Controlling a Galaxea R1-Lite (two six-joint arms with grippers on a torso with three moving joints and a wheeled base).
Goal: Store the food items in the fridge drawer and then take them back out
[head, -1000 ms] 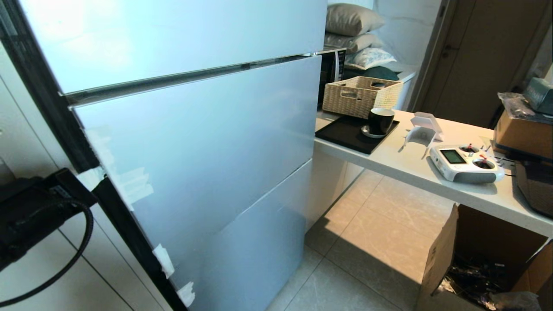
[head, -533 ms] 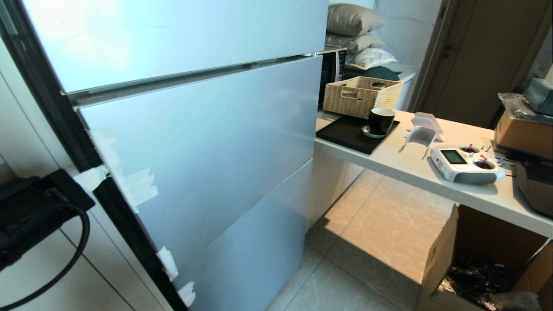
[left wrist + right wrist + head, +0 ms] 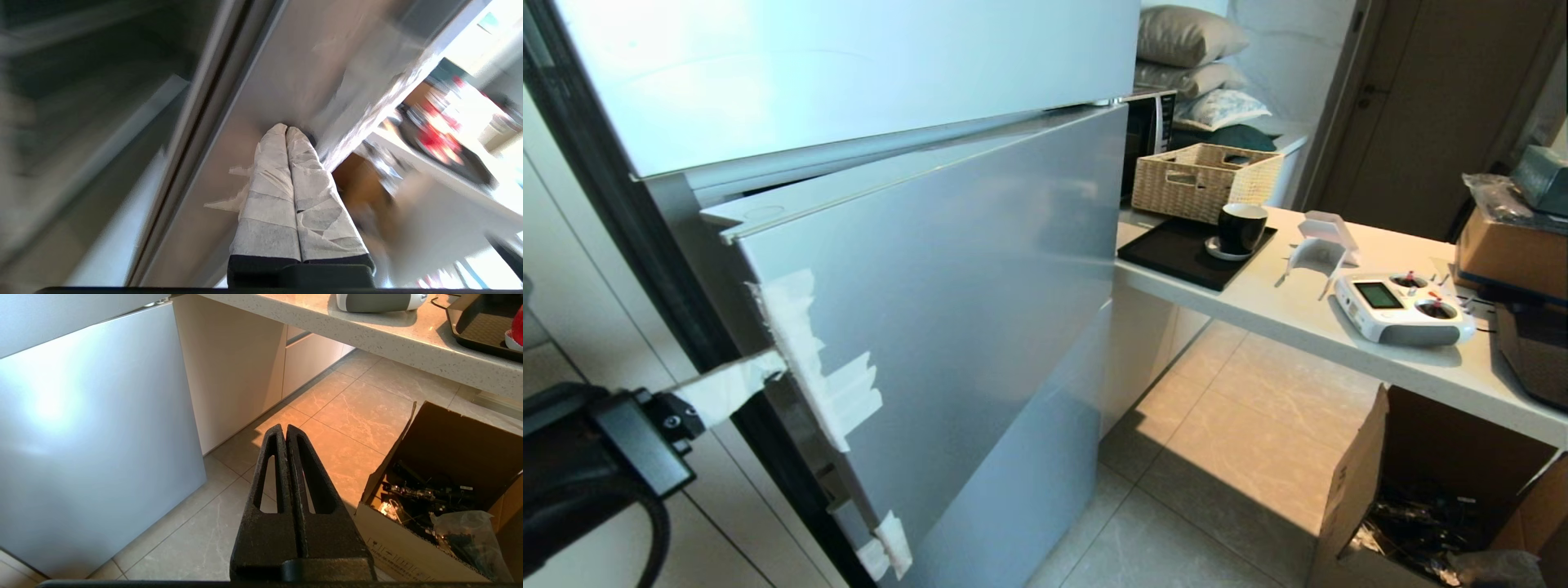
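The fridge's middle door (image 3: 947, 310) stands ajar, its left edge swung out toward me. My left gripper (image 3: 774, 364) is low on the left, its white-taped fingers (image 3: 282, 192) pressed shut with their tips against that edge. The tips (image 3: 286, 129) rest on the door's grey side edge. The fridge drawer is hidden behind the door. No food items show clearly; a red shape (image 3: 518, 328) lies on a black tray at the picture's edge, and I cannot tell what it is. My right gripper (image 3: 286, 427) hangs shut and empty over the floor tiles.
A white counter (image 3: 1282, 314) to the right carries a black tray (image 3: 1176, 253) with a dark mug (image 3: 1241, 229), a wicker basket (image 3: 1205, 180) and a white remote controller (image 3: 1401, 309). An open cardboard box (image 3: 1429, 498) stands on the floor beneath it. The tiled floor (image 3: 1217, 457) lies between fridge and box.
The middle fridge door has swung open at its left edge. My left gripper has come down and toward me with that edge. The right arm has not moved.
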